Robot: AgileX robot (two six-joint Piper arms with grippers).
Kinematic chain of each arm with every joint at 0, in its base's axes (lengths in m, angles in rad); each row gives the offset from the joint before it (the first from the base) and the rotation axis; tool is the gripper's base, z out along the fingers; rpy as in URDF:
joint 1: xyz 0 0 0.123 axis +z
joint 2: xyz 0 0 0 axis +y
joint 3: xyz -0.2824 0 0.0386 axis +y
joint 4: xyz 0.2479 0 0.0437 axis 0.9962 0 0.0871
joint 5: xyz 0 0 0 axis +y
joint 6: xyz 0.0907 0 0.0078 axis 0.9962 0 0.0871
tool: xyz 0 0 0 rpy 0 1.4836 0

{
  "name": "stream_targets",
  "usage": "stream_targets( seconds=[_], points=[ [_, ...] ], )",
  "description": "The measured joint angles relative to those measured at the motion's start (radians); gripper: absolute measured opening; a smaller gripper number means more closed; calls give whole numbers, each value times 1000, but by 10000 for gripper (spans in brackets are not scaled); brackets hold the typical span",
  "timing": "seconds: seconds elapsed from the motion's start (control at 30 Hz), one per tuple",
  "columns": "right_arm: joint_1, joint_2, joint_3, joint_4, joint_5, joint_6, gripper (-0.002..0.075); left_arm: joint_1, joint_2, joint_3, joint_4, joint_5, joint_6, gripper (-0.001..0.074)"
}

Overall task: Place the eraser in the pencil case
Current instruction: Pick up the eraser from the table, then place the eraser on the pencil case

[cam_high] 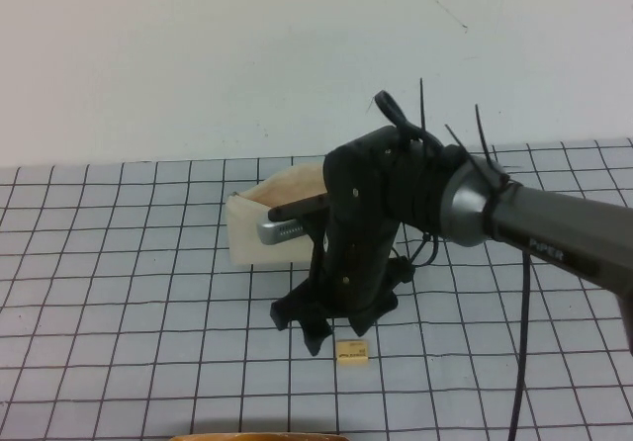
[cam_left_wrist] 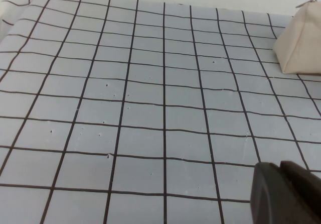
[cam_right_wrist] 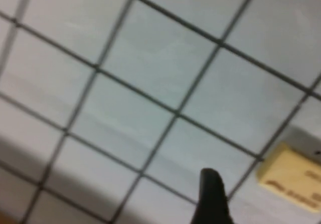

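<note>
The eraser is a small cream-yellow block with dark print, lying flat on the gridded table. My right gripper points down well above the table, open and empty, with the eraser below its tips on the near side. In the right wrist view one of its fingers is dark, with the eraser close beside it, not touching. The cream-white pencil case stands behind the right gripper, its mouth open at the top. My left gripper is out of the high view; it hovers over bare table, fingers together, far from the pencil case.
The grey table mat has a black grid. A white wall rises behind it. A curved orange-brown rim pokes in at the table's near edge. The right arm reaches in from the right.
</note>
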Motion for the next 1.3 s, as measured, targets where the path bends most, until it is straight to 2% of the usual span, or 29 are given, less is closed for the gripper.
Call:
stream_targets(
  seconds=[0.23,0.67,0.77,0.9,1.1,1.3],
  points=[
    [0,20,-6,-101,36,109,465,0,0,0,0,0,0,-1],
    [0,77,-8,-89,36,129,463,0,0,0,0,0,0,-1],
    [0,77,-8,-89,36,129,431,0,0,0,0,0,0,-1],
    [0,77,-8,-85,40,94,321,0,0,0,0,0,0,-1],
    [2,14,-8,-83,13,27,324,0,0,0,0,0,0,-1],
    [7,-126,-8,-182,-164,8,324,0,0,0,0,0,0,-1]
  ],
)
